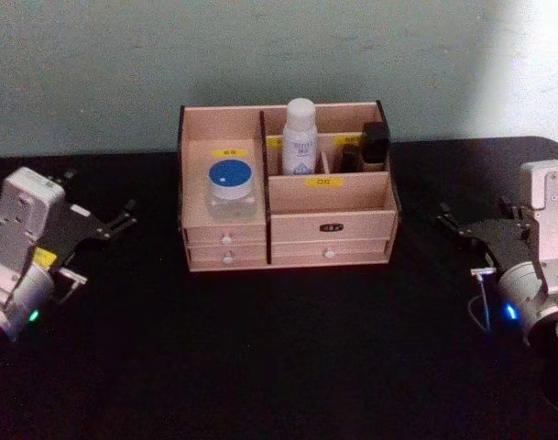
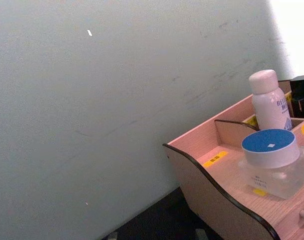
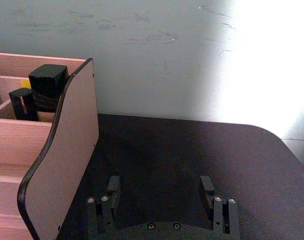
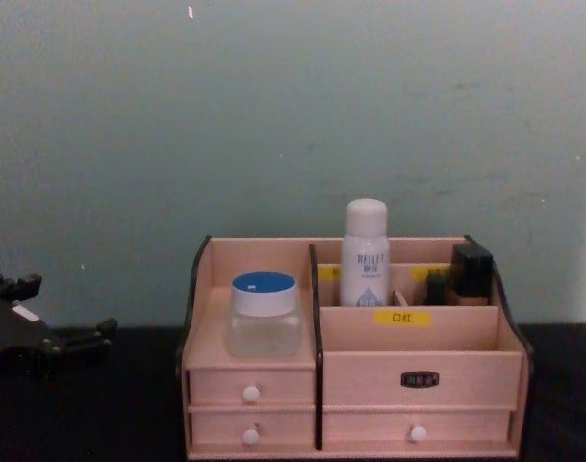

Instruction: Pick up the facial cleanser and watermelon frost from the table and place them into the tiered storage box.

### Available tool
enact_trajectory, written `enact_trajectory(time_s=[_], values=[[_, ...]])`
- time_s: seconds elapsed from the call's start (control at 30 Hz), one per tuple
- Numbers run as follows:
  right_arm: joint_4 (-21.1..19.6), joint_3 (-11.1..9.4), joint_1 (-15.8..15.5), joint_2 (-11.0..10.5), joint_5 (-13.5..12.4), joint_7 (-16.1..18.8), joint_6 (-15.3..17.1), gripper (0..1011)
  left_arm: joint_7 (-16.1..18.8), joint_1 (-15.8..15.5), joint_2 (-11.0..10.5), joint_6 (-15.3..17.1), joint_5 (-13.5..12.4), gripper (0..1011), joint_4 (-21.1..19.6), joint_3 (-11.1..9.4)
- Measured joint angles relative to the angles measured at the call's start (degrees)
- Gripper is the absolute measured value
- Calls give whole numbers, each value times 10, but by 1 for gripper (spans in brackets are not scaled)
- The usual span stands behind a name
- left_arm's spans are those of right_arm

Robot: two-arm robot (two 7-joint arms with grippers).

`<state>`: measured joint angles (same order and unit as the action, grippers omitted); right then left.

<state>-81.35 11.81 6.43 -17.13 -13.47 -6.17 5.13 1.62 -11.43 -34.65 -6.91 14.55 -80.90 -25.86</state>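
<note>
Fingers of the right gripper (image 3: 161, 192) and left gripper (image 1: 125, 220) spread apart, empty, flanking the tiered storage box (image 1: 329, 225) centred on the black table (image 1: 279, 357). Light wood, dark edges, yellow labels illegible. It holds a white bottle (image 4: 366, 252) lettered "RELLET" and a blue-lidded clear jar (image 4: 265, 313).

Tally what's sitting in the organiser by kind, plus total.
White bottle: 1
Clear jar with blue lid: 1
Black containers: 2, taller and shorter
Total: 4, all in the tiered storage box
</note>
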Motion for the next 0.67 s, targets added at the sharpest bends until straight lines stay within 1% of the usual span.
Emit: enact_trajectory(time_s=[0.67], values=[[-4,1,-2,-1,2,-5,-3,1002,0,0,0,0,0,1001,0,0]])
